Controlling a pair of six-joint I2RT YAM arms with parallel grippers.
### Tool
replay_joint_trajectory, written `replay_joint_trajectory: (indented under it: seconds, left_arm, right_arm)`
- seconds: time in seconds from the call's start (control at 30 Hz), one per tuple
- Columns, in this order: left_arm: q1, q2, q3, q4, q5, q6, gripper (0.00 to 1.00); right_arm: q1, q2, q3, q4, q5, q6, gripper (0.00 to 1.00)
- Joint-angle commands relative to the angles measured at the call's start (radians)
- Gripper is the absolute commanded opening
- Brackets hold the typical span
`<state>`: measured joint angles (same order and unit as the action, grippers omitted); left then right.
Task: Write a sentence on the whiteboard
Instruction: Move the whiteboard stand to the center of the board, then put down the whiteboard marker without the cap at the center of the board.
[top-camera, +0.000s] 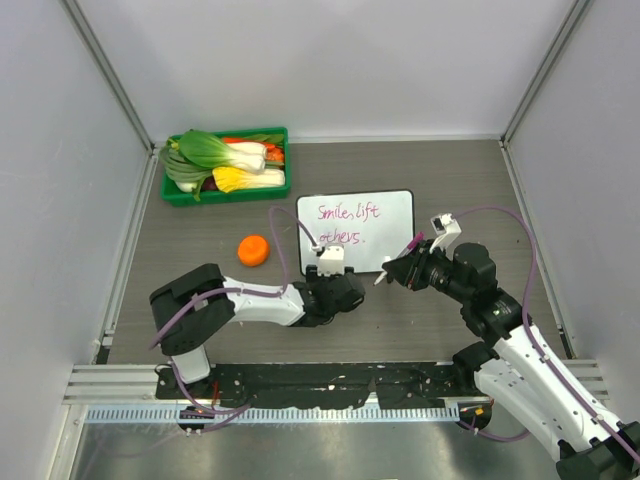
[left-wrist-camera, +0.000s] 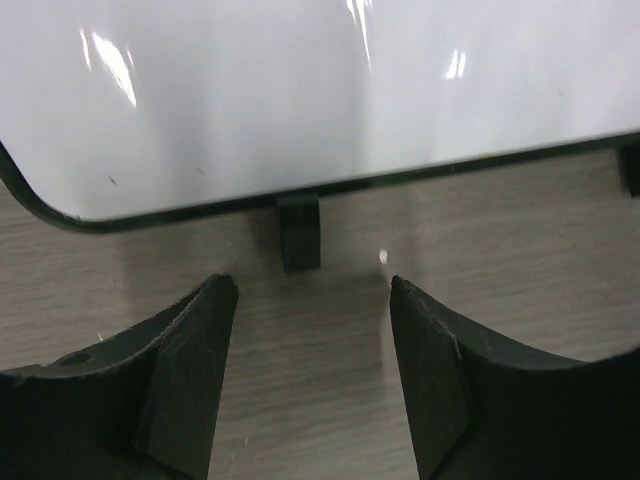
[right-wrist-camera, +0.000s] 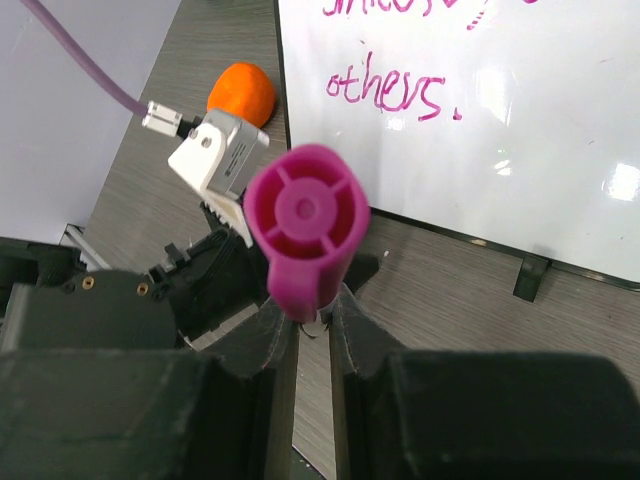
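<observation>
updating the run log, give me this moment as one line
small black-framed white whiteboard: pink handwritten sentence on it | left gripper: open, empty, at board's near edge | right gripper: shut on magenta marker

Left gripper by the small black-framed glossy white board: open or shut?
Open. The left gripper shows black fingers apart over grey table, holding nothing; the black-framed whiteboard lies just beyond them.

This is a robotics lab test cell: plain white panels (top-camera: 330, 60) held by metal posts (top-camera: 110, 70) close in a grey wood-grain table (top-camera: 200, 235) on the left, right and far sides. Along the near edge an aluminium rail (top-camera: 115, 385) carries the left arm (top-camera: 255, 300) and right arm (top-camera: 535, 365), trailing a purple cable (right-wrist-camera: 85, 62) (the green tray (top-camera: 230, 198) of vegetables (top-camera: 215, 150) sits far left).
</observation>
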<state>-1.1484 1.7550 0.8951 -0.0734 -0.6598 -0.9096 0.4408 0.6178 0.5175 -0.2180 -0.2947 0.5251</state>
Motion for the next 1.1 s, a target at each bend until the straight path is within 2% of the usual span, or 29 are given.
replay_joint_trajectory:
  seconds: [0.0,0.07,0.23,0.43,0.53,0.73,0.97,1.07]
  left_arm:
    - [-0.072,-0.028,-0.051,-0.118,0.026,-0.064,0.71]
    - [-0.112,-0.043,-0.053,-0.166,0.013,-0.093,0.79]
    - [-0.148,-0.086,-0.088,-0.187,0.068,-0.106,0.87]
    - [-0.149,-0.209,-0.090,-0.216,0.114,-0.003,0.99]
    - [-0.133,-0.271,-0.064,-0.249,0.132,0.055,1.00]
    - [-0.018,-0.387,-0.056,-0.229,0.247,0.169,1.00]
    - [0.231,-0.499,-0.108,-0.137,0.511,0.242,1.00]
    - [0.300,-0.534,-0.093,-0.187,0.532,0.274,1.00]
  right_arm:
    - [-0.007,0.003,0.001,0.020,-0.007,-0.005,0.01]
    - [-0.005,0.005,-0.001,0.017,-0.008,0.004,0.01]
    - [-0.007,0.007,-0.013,-0.001,-0.012,0.009,0.01]
    - [-0.007,0.008,-0.013,-0.046,0.008,0.004,0.01]
    - [-0.010,0.011,-0.010,-0.063,0.012,0.003,0.01]
    - [-0.014,0.026,-0.028,-0.070,0.014,0.013,0.01]
    - [-0.017,0.089,-0.062,-0.086,0.029,0.049,0.01]
    - [-0.022,0.135,-0.085,-0.087,0.026,0.067,0.00]
